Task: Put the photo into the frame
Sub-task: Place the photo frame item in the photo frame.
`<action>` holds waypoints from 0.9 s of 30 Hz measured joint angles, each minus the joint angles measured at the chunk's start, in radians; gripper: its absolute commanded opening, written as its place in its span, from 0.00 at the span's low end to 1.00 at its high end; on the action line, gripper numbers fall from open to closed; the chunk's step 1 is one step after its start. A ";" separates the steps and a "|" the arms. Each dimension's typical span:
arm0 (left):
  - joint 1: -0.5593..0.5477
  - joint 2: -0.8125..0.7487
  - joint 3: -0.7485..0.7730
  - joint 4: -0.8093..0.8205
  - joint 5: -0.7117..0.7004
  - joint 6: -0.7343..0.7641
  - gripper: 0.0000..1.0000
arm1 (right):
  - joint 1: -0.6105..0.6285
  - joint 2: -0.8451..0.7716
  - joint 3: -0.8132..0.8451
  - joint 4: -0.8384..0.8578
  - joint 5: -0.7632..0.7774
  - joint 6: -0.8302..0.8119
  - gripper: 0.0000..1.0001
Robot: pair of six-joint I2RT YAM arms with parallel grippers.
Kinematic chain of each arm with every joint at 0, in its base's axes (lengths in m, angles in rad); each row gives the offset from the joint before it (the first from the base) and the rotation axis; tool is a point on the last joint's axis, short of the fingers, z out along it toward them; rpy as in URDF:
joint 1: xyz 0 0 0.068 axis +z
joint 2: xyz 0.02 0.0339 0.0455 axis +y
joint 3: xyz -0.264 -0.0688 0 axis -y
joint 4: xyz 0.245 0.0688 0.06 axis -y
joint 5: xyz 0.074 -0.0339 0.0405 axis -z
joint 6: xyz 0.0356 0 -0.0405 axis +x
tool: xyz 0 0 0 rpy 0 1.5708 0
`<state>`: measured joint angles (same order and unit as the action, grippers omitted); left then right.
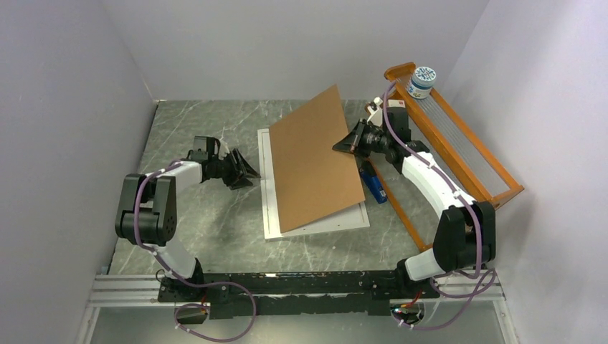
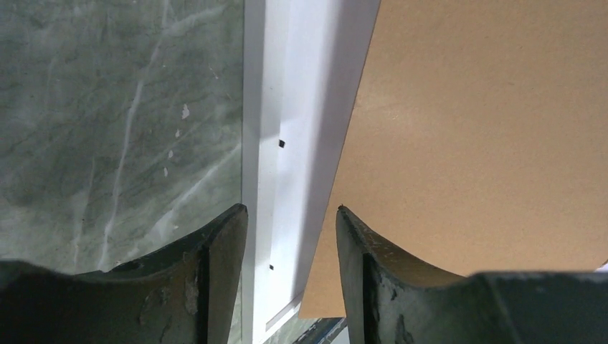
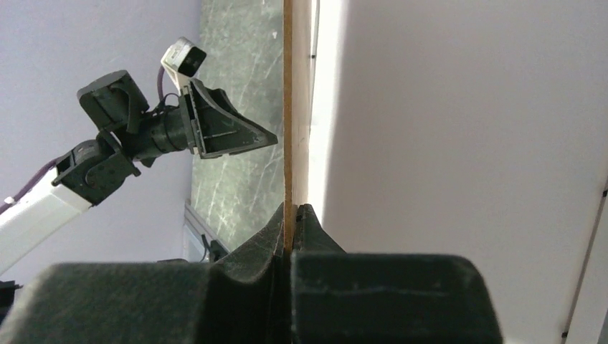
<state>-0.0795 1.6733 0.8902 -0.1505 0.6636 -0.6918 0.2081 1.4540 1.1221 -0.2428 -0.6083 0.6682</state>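
Pinching flat brown board (image 1: 315,161): right hand (image 3: 289,215); left hand (image 2: 290,211) part-open beside thin-rimmed white frame (image 1: 267,193).

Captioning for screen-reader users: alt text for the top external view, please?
The right gripper pinches a brown backing board by its edge, tilted up over a white frame lying flat on the grey table. The left gripper, open, is at the frame's left edge; an orange wooden rack stands at right.

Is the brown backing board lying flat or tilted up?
Tilted: the right arm's fingers pinch one edge of the backing board, holding it above the frame.
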 measured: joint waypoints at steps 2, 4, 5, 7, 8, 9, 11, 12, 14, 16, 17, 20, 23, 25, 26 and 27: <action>-0.001 0.011 -0.005 0.010 -0.003 0.004 0.51 | 0.000 0.003 -0.027 0.042 -0.001 0.016 0.00; -0.003 0.027 -0.012 0.014 -0.008 0.014 0.50 | 0.000 0.014 -0.044 0.073 -0.003 0.030 0.00; -0.005 0.033 -0.018 0.015 -0.011 0.018 0.49 | 0.000 0.024 -0.049 0.089 -0.005 0.037 0.00; -0.007 0.044 -0.027 0.015 -0.015 0.024 0.48 | 0.000 0.050 -0.054 0.119 -0.006 0.049 0.00; -0.007 0.050 -0.031 0.012 -0.016 0.028 0.48 | 0.000 0.064 -0.054 0.132 -0.006 0.053 0.00; -0.007 0.054 -0.032 0.010 -0.019 0.031 0.48 | 0.000 0.077 -0.054 0.143 -0.006 0.056 0.00; -0.008 0.061 -0.033 0.008 -0.026 0.039 0.48 | 0.000 0.097 -0.054 0.154 -0.008 0.060 0.00; -0.008 0.062 -0.034 0.008 -0.027 0.043 0.48 | -0.001 0.106 -0.054 0.159 -0.011 0.061 0.00; -0.009 0.063 -0.033 0.009 -0.027 0.046 0.48 | -0.001 0.119 -0.054 0.167 -0.019 0.061 0.00; -0.010 0.069 -0.033 0.010 -0.028 0.049 0.48 | -0.002 0.131 -0.054 0.176 -0.030 0.061 0.00; -0.011 0.073 -0.033 0.011 -0.029 0.050 0.47 | -0.002 0.135 -0.054 0.179 -0.033 0.061 0.00; -0.017 0.086 -0.033 0.015 -0.025 0.050 0.47 | -0.006 0.149 -0.054 0.195 -0.049 0.062 0.00; -0.026 0.093 -0.028 0.019 -0.024 0.049 0.45 | -0.014 0.168 -0.054 0.213 -0.063 0.062 0.00; -0.032 0.103 -0.019 0.019 -0.025 0.049 0.45 | -0.018 0.182 -0.055 0.225 -0.074 0.064 0.00; -0.035 0.107 -0.014 0.020 -0.025 0.049 0.44 | -0.020 0.189 -0.056 0.229 -0.077 0.065 0.00; -0.039 0.112 -0.009 0.020 -0.026 0.049 0.43 | -0.022 0.194 -0.058 0.230 -0.080 0.066 0.00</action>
<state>-0.1181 1.7851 0.8814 -0.1303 0.6380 -0.6430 0.1860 1.6478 1.0645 -0.0132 -0.6880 0.7341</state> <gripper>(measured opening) 0.449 0.022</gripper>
